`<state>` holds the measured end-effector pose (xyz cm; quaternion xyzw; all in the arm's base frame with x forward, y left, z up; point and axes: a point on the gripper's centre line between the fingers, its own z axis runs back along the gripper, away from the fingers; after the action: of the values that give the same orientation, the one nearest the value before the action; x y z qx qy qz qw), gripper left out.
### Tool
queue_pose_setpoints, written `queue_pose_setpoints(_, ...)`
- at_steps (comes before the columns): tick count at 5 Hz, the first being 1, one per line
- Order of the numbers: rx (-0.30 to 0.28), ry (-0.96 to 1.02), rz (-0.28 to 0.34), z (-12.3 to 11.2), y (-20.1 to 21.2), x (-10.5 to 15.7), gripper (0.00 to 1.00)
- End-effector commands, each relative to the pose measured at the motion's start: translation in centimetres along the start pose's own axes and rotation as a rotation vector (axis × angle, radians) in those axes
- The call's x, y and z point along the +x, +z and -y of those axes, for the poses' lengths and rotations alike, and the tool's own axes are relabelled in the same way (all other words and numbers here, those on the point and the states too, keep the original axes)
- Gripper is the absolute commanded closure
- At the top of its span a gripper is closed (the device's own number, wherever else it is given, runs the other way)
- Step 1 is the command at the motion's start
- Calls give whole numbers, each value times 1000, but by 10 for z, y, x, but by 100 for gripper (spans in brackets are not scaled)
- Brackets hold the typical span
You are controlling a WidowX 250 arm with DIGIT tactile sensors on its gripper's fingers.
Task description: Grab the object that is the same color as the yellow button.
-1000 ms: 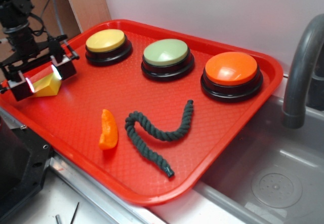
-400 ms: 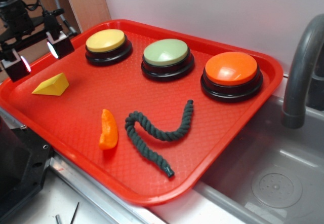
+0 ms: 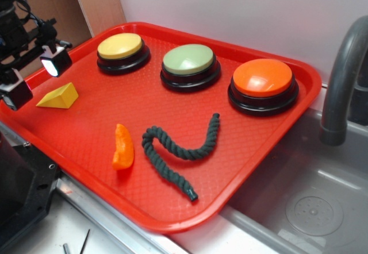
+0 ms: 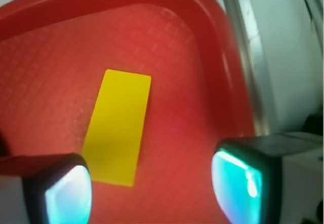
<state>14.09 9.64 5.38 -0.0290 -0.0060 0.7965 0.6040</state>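
The wedge (image 3: 58, 96) (image 4: 117, 126) lay flat on the red tray (image 3: 247, 168) near its left corner, free of any grip. The gripper (image 3: 33, 77) (image 4: 152, 191) hung just above it, jaws spread wide and empty. The yellow button (image 3: 122, 52) stood nearby at the tray's back, beside green (image 3: 190, 65) and orange (image 3: 263, 84) buttons.

On the tray (image 3: 276, 130), three buttons stand in a row at the back: the yellow button (image 3: 120, 46) left, another (image 3: 188, 60) in the middle, a third (image 3: 263, 77) right. The wedge block (image 3: 58, 96) lies front-left, the curved slice (image 3: 122, 146) and rope (image 3: 179, 151) nearer the front. A sink (image 3: 313, 208) lies right of the tray.
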Motion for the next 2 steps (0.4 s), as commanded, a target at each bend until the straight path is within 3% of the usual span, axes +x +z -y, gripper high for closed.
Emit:
queue_pose_setpoints(1,-11,-9,39,10,-8,-4,0)
queue_pose_setpoints(2,55,-16,15,11,-24,-7,0)
